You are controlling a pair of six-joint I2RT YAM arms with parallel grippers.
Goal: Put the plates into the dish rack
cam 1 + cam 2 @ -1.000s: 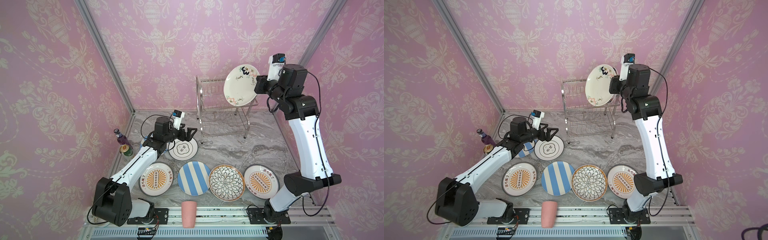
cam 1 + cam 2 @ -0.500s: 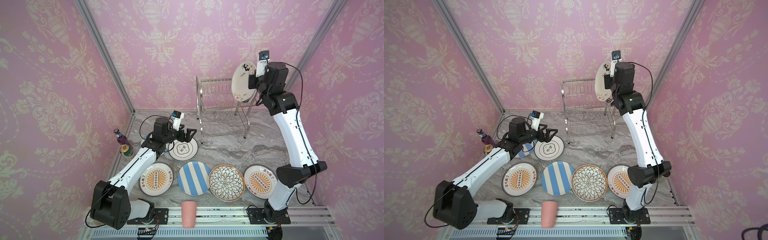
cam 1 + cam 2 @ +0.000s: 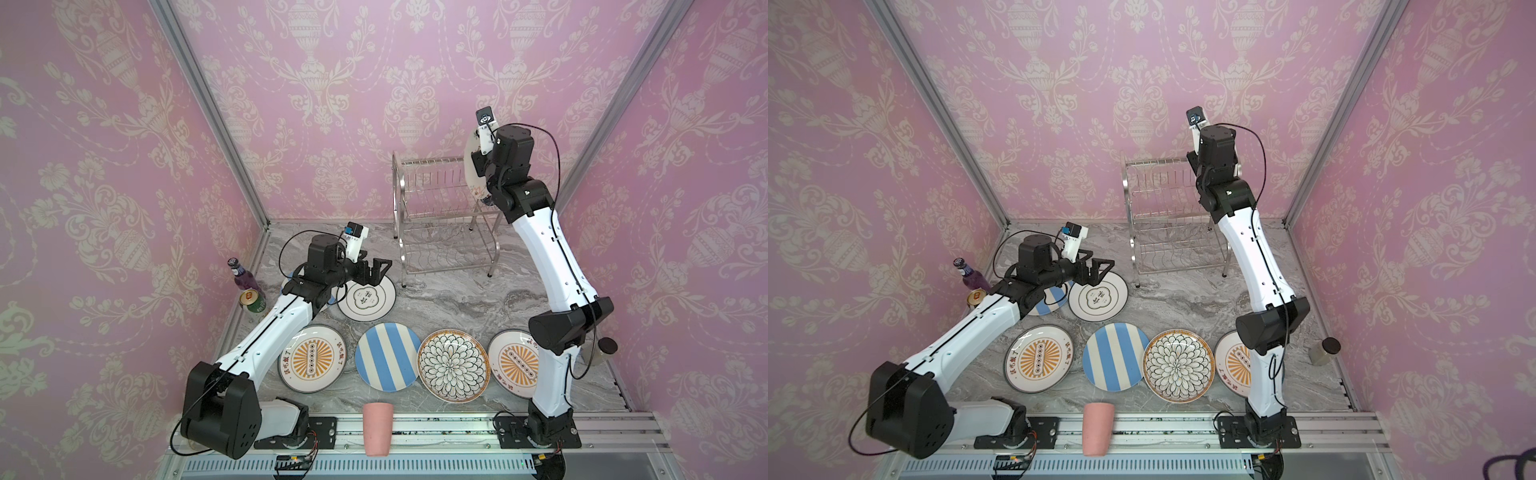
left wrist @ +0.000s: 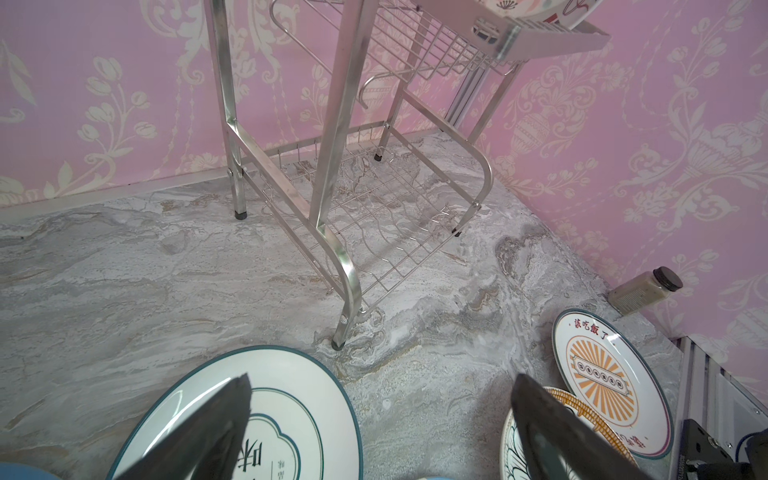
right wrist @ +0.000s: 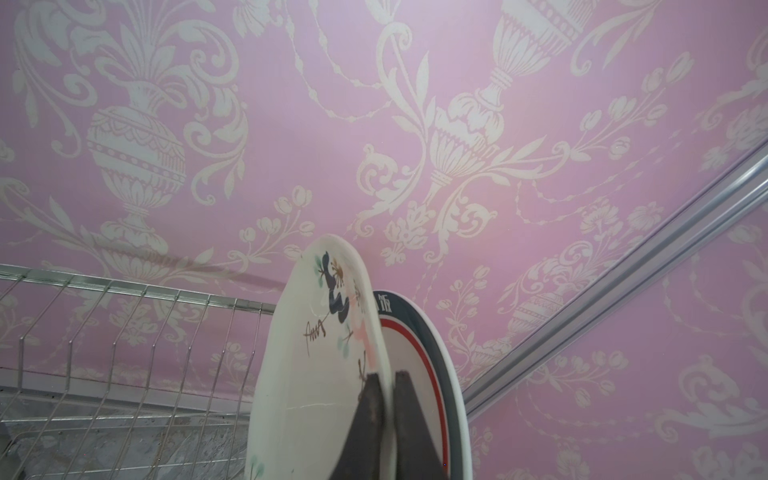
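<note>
My right gripper (image 5: 384,378) is pinched tight on the rim of a cream round ceramic plate (image 5: 316,365) painted with a flower sprig. A second ago this plate faced the top views broadside, in front of the right part of the two-tier silver wire dish rack (image 3: 440,189). Since then my right arm has swung in toward the rack and rolled the plate upright, so it now shows edge-on. It stands at the right end of the upper tier, just left of a navy-rimmed round plate (image 5: 432,353) with a red inner line that already stands there. I cannot tell whether the two touch, nor whether the cream plate's lower edge sits between the prongs; that part is hidden.

My left gripper (image 3: 373,271) has not moved. Its jaws are spread wide and empty, and it hovers over a white round plate with a dark ring (image 3: 365,298) on the grey marble table (image 3: 449,299), left of the rack.

I judge the cream plate is lined up for a slot and needs lowering, then release. Still flat along the near table, from left to right:
- an orange-sunburst plate (image 3: 311,358)
- a blue-and-white striped plate (image 3: 386,356)
- a black-and-white petal plate (image 3: 452,365)
- a second orange-sunburst plate (image 3: 513,363)

Another striped plate (image 3: 1050,300) lies partly under my left arm.
</note>
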